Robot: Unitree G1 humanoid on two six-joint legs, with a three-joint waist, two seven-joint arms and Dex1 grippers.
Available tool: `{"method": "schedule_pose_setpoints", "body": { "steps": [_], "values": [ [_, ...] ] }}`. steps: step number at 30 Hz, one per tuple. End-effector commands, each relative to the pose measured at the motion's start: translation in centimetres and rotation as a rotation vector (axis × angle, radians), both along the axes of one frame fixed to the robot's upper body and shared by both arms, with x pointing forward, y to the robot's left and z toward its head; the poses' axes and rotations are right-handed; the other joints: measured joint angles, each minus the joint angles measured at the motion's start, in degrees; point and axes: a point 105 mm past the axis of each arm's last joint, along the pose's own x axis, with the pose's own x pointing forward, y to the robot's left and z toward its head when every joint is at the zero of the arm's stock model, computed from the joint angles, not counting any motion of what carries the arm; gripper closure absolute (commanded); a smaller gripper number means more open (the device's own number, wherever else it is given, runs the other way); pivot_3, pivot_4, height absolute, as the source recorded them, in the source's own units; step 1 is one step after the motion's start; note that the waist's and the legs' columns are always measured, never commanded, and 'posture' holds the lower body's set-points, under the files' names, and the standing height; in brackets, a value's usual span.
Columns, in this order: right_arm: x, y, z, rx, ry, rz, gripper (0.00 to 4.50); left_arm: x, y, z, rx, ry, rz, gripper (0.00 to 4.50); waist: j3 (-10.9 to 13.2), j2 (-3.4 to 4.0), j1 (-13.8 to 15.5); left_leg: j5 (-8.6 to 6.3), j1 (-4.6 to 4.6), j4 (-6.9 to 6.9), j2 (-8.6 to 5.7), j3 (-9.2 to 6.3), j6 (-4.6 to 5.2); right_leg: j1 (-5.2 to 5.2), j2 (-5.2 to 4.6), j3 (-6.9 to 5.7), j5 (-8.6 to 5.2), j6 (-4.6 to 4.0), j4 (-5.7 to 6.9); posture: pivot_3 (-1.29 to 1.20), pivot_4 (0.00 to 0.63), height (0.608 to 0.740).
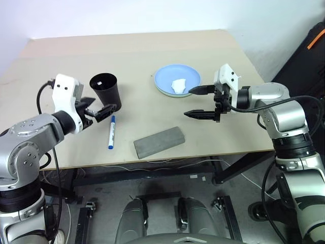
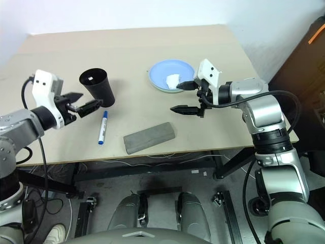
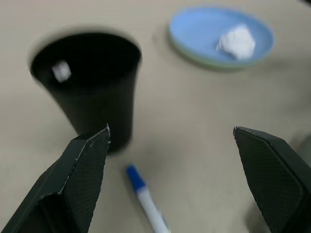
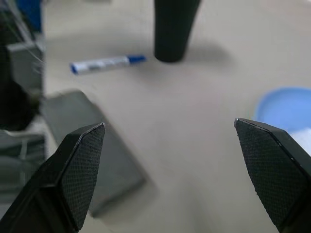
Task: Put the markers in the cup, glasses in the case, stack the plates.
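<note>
The black cup [image 1: 105, 89] stands upright at the table's left, with a small white end [image 3: 60, 71] showing inside it. A blue-capped marker [image 1: 111, 132] lies flat on the table just in front of the cup. My left gripper [image 1: 100, 110] hovers open beside the cup's base, above the marker, holding nothing. The grey case [image 1: 159, 142] lies shut near the front edge. The glasses are hidden. The light blue plate [image 1: 171, 75] rests on the pale green one [image 3: 221, 64]. My right gripper [image 1: 199, 102] hangs open and empty just in front of the plates.
A crumpled white tissue [image 1: 179, 85] sits on the blue plate. The tan table [image 1: 137, 53] has bare room at its back and between cup and plates. A black bag [image 1: 310, 56] stands off the table's right side.
</note>
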Motion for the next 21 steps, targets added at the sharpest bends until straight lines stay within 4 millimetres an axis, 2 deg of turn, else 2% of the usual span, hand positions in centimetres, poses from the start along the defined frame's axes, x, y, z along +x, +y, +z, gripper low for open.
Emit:
{"method": "schedule_pose_setpoints", "body": {
  "steps": [1,6,13,16,21],
  "values": [
    [-0.4,0.3,2.3,0.037,-0.051,0.045,0.0,0.1,-0.3,-0.3,0.022,0.0,0.034,0.23,0.0,0.0,0.1,0.0,0.0,0.0,0.0,-0.01,0.0,0.0,0.0,0.0,0.0,0.0,0.0,0.0,0.15,0.735],
    [-0.3,0.3,2.3,0.025,-0.067,0.038,0.0,1.1,1.4,-3.0,0.045,0.132,0.218,0.23,0.0,-0.01,0.1,-0.01,0.1,0.01,-0.02,-0.02,-0.01,0.11,-0.02,0.0,0.0,-0.02,-0.01,0.0,0.15,0.735],
    [-0.1,0.2,2.0,0.01,-0.071,0.024,0.0,1.9,0.9,-4.0,0.073,0.234,0.342,0.23,0.0,-0.03,0.1,-0.01,0.08,0.01,-0.03,-0.04,-0.01,0.13,-0.01,0.0,0.0,-0.02,-0.03,0.0,0.15,0.735],
    [-0.1,0.3,1.9,0.011,-0.072,0.025,0.0,2.3,0.4,-3.6,0.045,0.22,0.382,0.23,0.0,-0.04,0.1,0.0,0.09,0.01,-0.04,-0.04,-0.01,0.17,-0.01,0.0,0.01,0.01,-0.05,0.0,0.15,0.735],
    [-0.1,0.2,1.8,0.008,-0.077,0.018,0.0,2.7,0.6,-4.8,0.024,0.275,0.452,0.23,0.0,-0.04,-0.1,0.0,0.15,-0.02,-0.03,-0.08,0.0,0.16,0.03,0.01,0.09,0.13,-0.01,0.0,0.15,0.735]
  ]
}}
